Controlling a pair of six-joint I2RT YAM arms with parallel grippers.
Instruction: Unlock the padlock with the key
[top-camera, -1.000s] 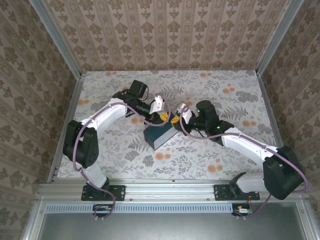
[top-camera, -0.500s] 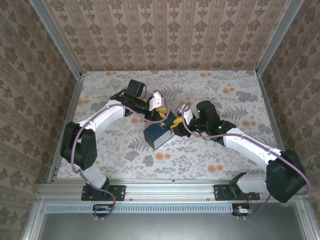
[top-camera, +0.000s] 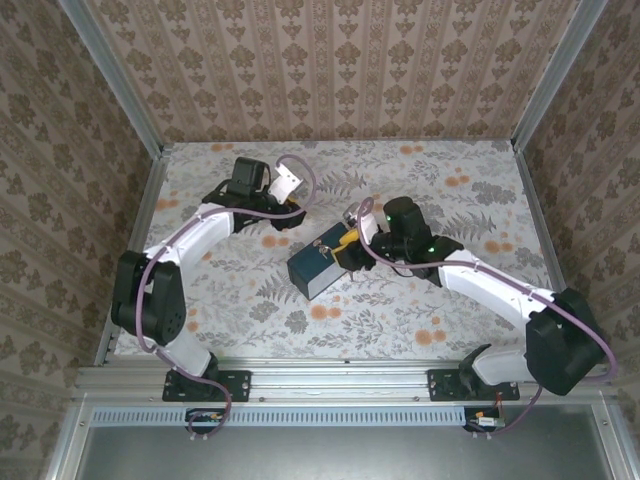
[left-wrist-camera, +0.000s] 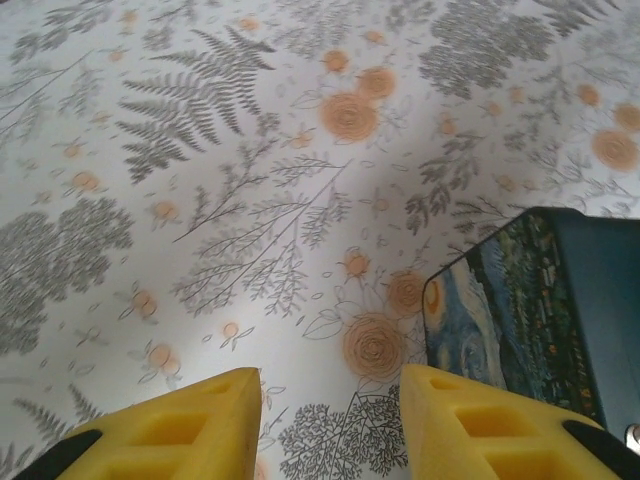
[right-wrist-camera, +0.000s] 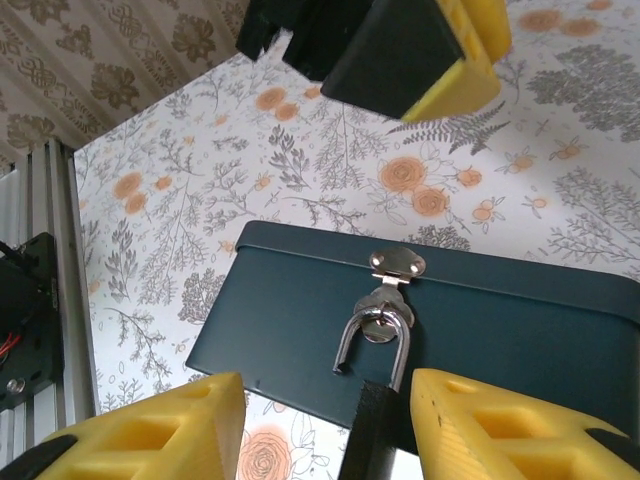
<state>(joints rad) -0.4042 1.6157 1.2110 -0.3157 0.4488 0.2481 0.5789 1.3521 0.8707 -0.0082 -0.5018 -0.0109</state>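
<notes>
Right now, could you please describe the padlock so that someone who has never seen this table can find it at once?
On the flowered table, near its middle, lies a dark blue box. On the box's side wall, seen from the right wrist, a silver hasp sits at one long edge, and the padlock hangs from it. Its shiny U-shaped shackle is the only loop there.

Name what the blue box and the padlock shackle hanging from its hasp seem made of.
Box: probably painted tin or card; smooth satin blue, crisp folded edge. Padlock shackle: polished silvery metal, likely steel; bright glints along its curve.
</notes>
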